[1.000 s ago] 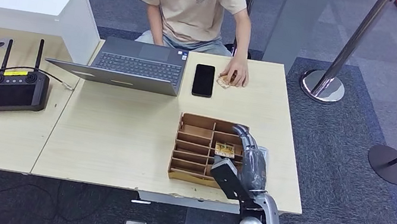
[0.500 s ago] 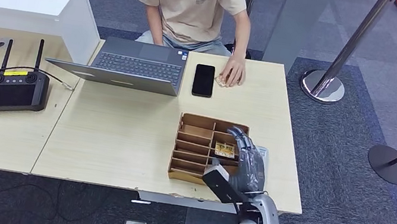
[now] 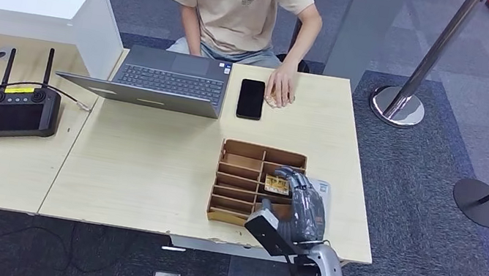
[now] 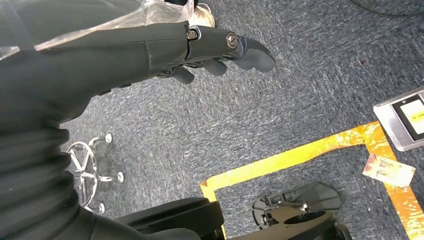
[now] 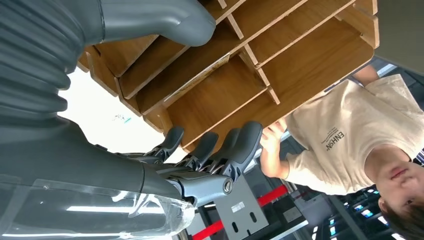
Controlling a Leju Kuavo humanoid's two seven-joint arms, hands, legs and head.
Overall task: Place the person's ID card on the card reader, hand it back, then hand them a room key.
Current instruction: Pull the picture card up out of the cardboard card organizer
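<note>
Head view — right hand (image 3: 300, 210) fingers spread, empty, over tray (image 3: 235, 181); room key (image 3: 277, 185) lies crosswise.

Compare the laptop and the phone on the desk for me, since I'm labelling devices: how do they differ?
The laptop is grey, while the phone is black. The laptop is much bigger than the phone. The laptop lies open with its keyboard showing; the phone lies flat with a dark screen. The phone sits right beside the person's hand, the laptop further along. Both rest on the wooden table, side by side in front of the person.
</note>
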